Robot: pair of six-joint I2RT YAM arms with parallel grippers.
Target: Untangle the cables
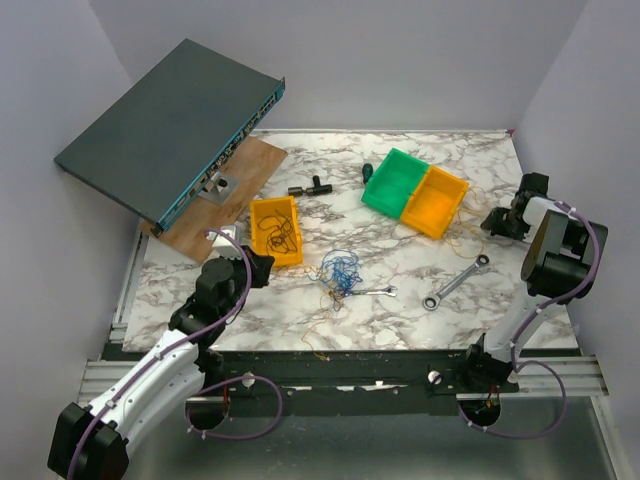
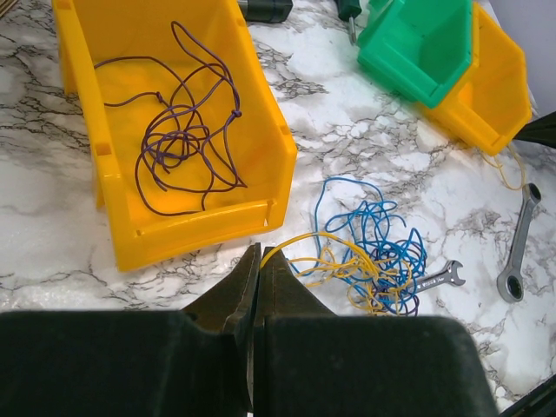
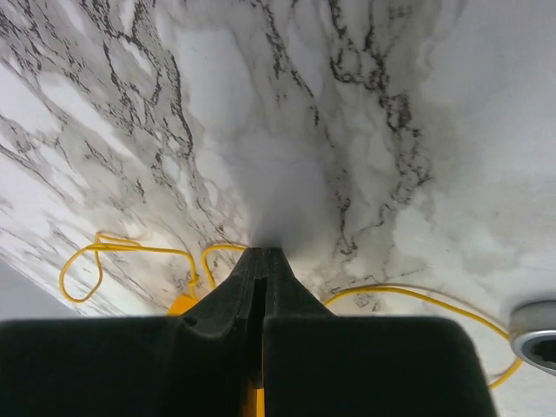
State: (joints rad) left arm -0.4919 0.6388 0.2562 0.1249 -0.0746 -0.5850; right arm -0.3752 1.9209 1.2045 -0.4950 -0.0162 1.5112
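Three lots of cables are what I can see. One blue and yellow tangle (image 1: 340,272) lies in the middle of the table (image 1: 420,320), with a small wrench (image 2: 441,277) touching its edge. One purple wire (image 2: 178,148) sits in loops inside the yellow bin (image 2: 200,228). One loose yellow wire (image 3: 122,248) lies flat on the table beside my right gripper (image 3: 263,254).

Both grippers have their fingers pressed tight together, with no gap. My left gripper (image 2: 258,254) is raised and just beside the tangle. A yellow strand runs right up to its tips, but I cannot tell if it is nipped. The right one holds nothing that I can see.

I think these wires will be very light, floppy and a bit springy. If I tug one strand, the whole bunch will likely slide along with it. A hard pull could make the knots tighter. The best place to grab looks like a loop that sticks out, like the big blue loop (image 2: 343,195) at the far side. I would pinch all the way shut, since wire this thin can slip out.
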